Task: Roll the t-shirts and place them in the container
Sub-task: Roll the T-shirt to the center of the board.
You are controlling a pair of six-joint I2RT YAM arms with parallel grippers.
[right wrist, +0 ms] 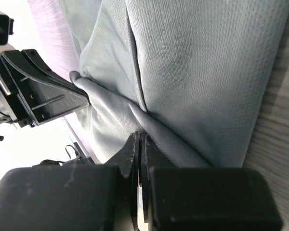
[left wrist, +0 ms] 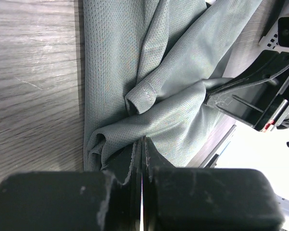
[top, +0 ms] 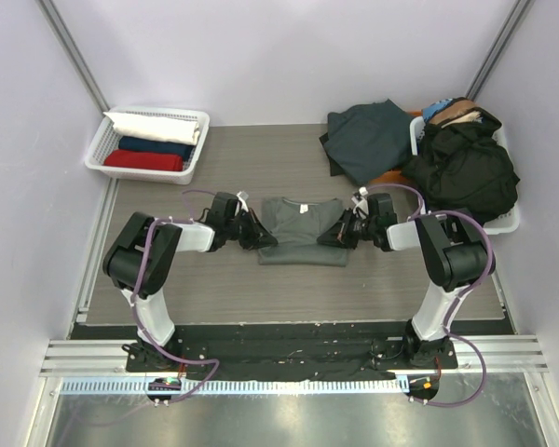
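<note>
Left claw [top: 261, 236] pinching t-shirt [top: 303, 231], basket [top: 97, 155] holding rolled t-shirts [top: 155, 143]

From above, the left jaws and right jaws, clamped on the cloth, hide both side edges of the grey-green cotton t-shirt [top: 303, 228]; the wrist views crop its cloth. The white plastic lattice basket [top: 509, 224] on the right is mostly buried under heaped black shirts [top: 466, 172].

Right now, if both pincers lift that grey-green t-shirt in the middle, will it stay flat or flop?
Likely floppy: the grey-green t-shirt bunches into soft folds where the left pincer and right pincer pinch it, so the middle would probably sag. It looks thin and light. Pushed, it would likely wrinkle rather than slide on the table.
</note>
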